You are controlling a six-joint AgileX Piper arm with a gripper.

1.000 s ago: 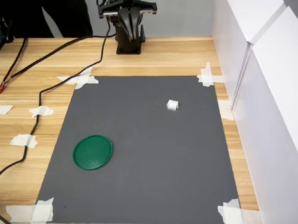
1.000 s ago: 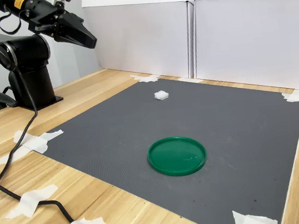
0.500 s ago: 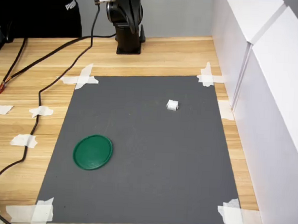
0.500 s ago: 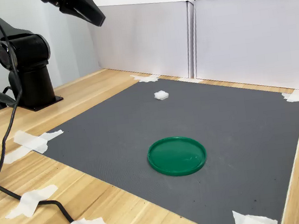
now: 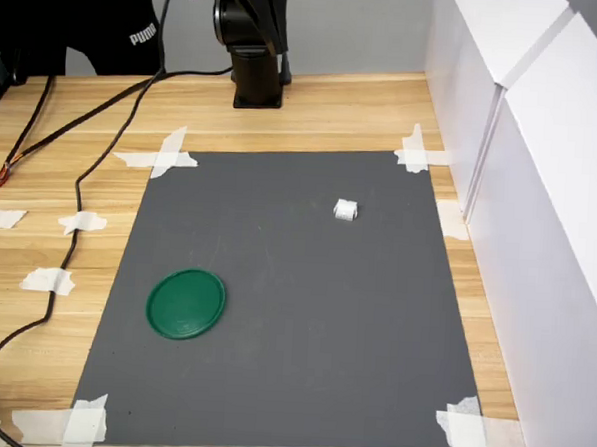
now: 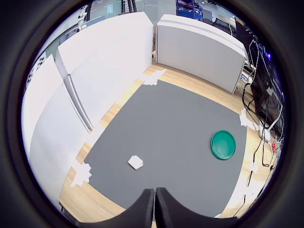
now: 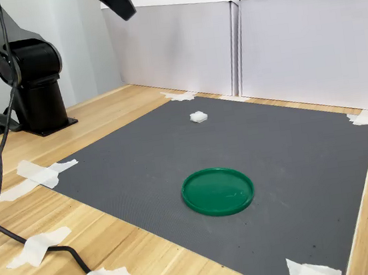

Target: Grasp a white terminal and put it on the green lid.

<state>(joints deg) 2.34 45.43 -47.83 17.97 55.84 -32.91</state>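
White terminal [image 5: 346,210] alone on grey mat [image 5: 304,314], green lid [image 5: 185,303] well apart.

Terminal: tiny white block, roughly cube-shaped, toward the mat's far right in the first exterior view; detail too small to read. Lid: flat dark-green disc, slight raised rim, near the mat's left edge. Arm mostly cut off above frame; base, lower arm and gripper fingers show. Gripper [image 6: 155,204] raised high, fingers [image 6: 142,209] together, tips pointing toward the mat in the wrist view.
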